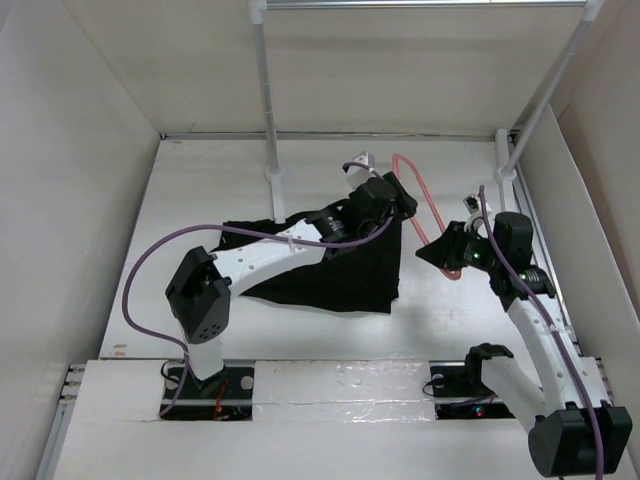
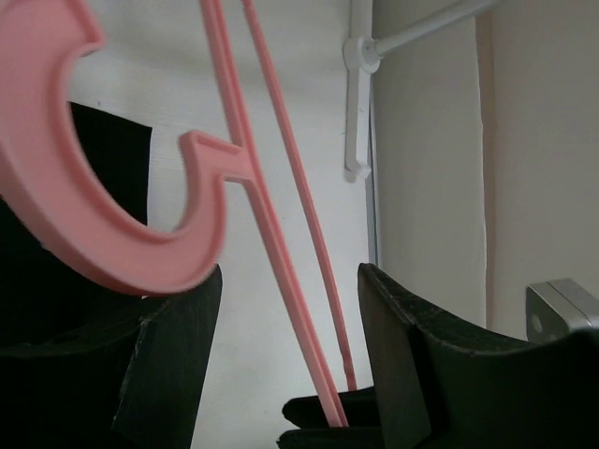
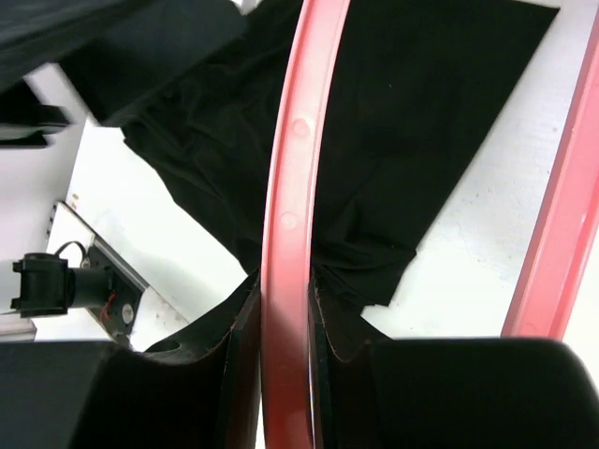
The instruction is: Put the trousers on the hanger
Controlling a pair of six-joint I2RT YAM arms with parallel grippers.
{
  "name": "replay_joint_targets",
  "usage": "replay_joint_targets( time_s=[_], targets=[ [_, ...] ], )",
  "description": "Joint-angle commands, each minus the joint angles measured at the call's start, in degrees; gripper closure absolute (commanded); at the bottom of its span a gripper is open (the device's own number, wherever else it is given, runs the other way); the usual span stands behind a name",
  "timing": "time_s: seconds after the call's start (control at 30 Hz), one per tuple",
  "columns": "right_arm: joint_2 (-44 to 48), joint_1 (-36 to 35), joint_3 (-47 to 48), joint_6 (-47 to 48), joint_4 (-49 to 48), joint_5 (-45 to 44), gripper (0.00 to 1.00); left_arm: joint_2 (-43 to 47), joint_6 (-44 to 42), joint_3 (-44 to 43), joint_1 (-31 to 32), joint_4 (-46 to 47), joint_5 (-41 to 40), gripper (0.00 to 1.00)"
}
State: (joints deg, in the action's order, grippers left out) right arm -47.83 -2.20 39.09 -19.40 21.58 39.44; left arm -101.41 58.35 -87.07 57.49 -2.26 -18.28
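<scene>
1. The trousers point(image 1: 340, 270) are seen lying on the white table point(image 1: 200, 190). They are spread as a flat black shape near its middle, and the left arm point(image 1: 270, 250) is stretched across them.
2. The hanger point(image 1: 432, 205) is held to the right of the trousers. Its pink outline runs from beside the left gripper point(image 2: 288, 281) down to the right gripper point(image 3: 285, 299).
3. The left gripper is shown with its 2 fingers spread wide. The 2 thin bars of the hanger pass through the gap and are touched by neither finger.
4. The hooked top of the hanger is seen large and close over the finger on the left side of the left wrist view. Whether it rests on that finger cannot be told.
5. The right gripper is pressed together on 1 bar of the hanger, which is pinched between both fingers. The 2nd bar is seen free at the right edge of the right wrist view.
6. In that view the trousers are seen behind the pinched bar, lying on the table. Whether cloth and hanger touch anywhere cannot be told.
7. 2 white rack poles point(image 1: 265, 100) are seen at the far side of the table. 1 stands upright behind the trousers, and the other is tilted at the far right corner.
</scene>
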Motion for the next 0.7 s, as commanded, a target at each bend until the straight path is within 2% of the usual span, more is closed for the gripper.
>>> replay_joint_targets(
  time_s=[0.0,0.17,0.27,0.47,0.67],
  targets=[
    [0.5,-0.1,2.6,-0.9,-6.4,1.3,1.0,1.6,4.2,1.1,-1.2,3.7,2.8,0.44],
    [0.4,0.4,4.9,2.1,-4.2,-1.6,1.0,0.3,5.4,-1.5,-1.2,-1.8,1.1,0.47],
    [-0.5,0.4,6.5,3.0,-3.8,-1.0,1.0,2.5,6.6,3.7,-1.9,3.9,1.0,0.45],
    [0.6,-0.7,4.6,2.5,-3.7,-0.9,1.0,0.5,7.7,1.2,-2.4,3.8,-1.2,0.45],
    [1.5,-1.2,3.3,3.2,-2.6,-2.0,1.0,0.9,7.3,2.6,-2.9,10.0,-0.9,0.46]
  ],
)
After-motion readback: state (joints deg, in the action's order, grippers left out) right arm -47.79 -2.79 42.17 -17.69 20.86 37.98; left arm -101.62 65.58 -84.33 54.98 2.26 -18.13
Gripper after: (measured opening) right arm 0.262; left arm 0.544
